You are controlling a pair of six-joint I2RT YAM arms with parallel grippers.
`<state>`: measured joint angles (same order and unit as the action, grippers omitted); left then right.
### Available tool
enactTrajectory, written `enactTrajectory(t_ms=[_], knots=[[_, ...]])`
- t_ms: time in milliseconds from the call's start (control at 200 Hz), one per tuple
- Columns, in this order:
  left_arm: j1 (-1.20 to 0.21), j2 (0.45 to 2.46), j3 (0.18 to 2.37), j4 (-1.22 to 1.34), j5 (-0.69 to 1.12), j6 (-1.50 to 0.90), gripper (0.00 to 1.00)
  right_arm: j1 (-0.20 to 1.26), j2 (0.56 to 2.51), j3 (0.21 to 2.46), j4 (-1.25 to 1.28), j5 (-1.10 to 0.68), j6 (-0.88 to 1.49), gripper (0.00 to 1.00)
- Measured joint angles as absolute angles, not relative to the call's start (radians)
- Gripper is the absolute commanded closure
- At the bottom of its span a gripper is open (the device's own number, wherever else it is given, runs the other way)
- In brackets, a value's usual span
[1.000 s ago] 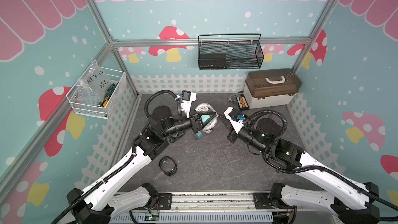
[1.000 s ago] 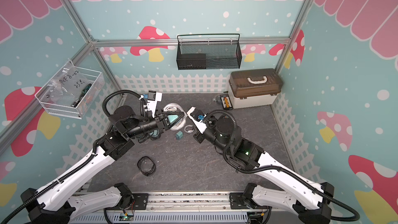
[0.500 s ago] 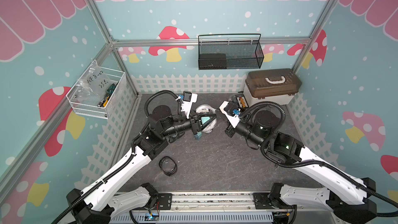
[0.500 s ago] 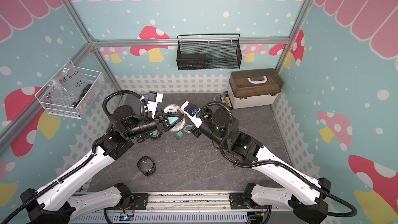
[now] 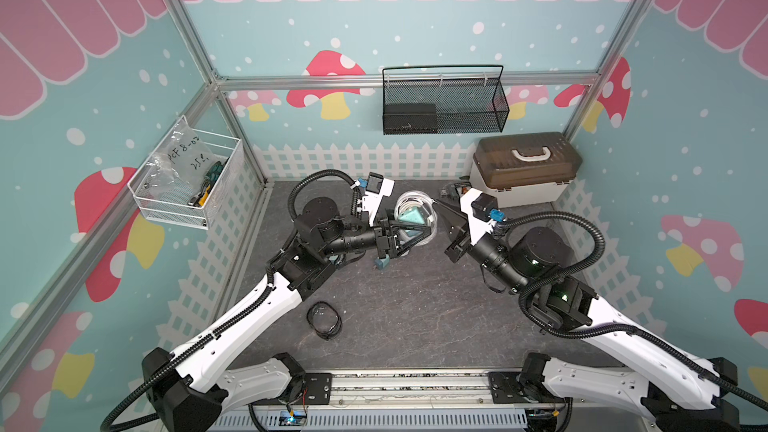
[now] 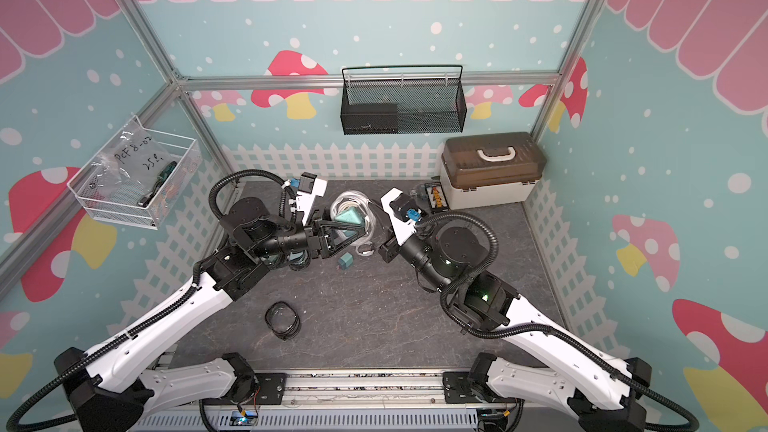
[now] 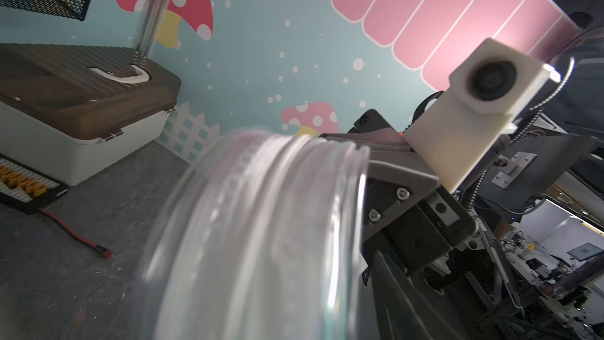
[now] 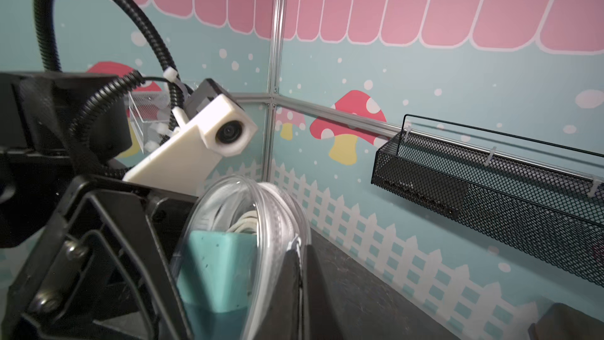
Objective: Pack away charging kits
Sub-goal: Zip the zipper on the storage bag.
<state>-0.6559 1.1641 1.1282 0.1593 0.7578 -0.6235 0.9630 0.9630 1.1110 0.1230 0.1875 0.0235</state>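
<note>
Near the brown-lidded box (image 5: 525,172), on its left-arm side, the clear pouch (image 5: 432,218) stands on edge, with a teal charger (image 5: 413,215) and white cable (image 5: 405,201) inside. The right claw (image 5: 437,203) is pinched together on its rim. The left claw (image 5: 424,229) lies over it, and it is apart.

A: What do the arms (image 5: 245,317) look like?
B: White shells (image 6: 557,336) on the long links, black joints (image 5: 320,218) between them, a ribbed black hose (image 5: 557,214) looping over each wrist.
A: And at the ends?
B: A cream block (image 7: 457,139) with a round dark lens (image 7: 490,80), a small blue plug (image 5: 496,215) behind it, white zip ties (image 8: 171,75), and silver screws (image 7: 402,193) in the dark tool fingers (image 7: 405,171).
</note>
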Motion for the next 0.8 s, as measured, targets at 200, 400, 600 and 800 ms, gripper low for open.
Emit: enactTrajectory(t_ms=[200,400,600,800], knots=[[-0.656,1.173,1.079,0.387,0.748,-0.727,0.21,0.963,0.966,1.079,0.269,0.157,0.126,1.00],[-0.656,1.224,1.015,0.656,0.680,-0.870,0.22,0.985,1.022,1.060,0.400,0.144,0.183,1.00],[-0.658,1.301,0.991,0.904,0.649,-1.036,0.26,0.996,1.073,1.047,0.537,0.190,0.161,1.00],[-0.663,1.293,0.945,1.026,0.581,-1.101,0.24,1.002,1.124,1.047,0.629,0.225,0.101,1.00]])
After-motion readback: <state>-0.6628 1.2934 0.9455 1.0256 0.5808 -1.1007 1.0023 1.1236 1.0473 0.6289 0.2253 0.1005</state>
